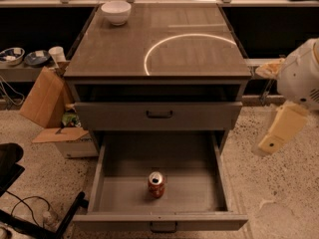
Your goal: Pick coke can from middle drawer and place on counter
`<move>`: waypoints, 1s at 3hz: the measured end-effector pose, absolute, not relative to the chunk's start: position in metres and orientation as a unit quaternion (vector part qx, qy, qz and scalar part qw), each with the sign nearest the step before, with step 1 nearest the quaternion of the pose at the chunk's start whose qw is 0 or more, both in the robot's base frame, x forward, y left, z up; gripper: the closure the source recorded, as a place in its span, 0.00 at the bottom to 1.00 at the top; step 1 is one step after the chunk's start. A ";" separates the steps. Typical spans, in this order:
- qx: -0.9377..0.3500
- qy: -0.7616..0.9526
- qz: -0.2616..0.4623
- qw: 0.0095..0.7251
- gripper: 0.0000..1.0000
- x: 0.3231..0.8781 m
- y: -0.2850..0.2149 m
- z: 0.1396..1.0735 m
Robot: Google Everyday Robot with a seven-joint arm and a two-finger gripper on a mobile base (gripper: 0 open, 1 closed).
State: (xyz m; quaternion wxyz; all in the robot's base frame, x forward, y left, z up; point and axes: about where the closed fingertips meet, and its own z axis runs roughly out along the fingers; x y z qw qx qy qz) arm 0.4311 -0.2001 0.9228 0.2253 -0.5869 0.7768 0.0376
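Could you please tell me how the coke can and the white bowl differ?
The coke can is red and stands in the open middle drawer; the white bowl is wider and sits on the counter. Both are upright and untouched; the gripper hangs right of the drawer.
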 end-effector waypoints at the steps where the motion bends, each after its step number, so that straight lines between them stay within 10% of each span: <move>1: -0.572 0.753 0.117 0.303 0.00 0.426 -0.176 0.851; 3: -0.521 0.714 0.204 0.421 0.00 0.456 -0.131 0.763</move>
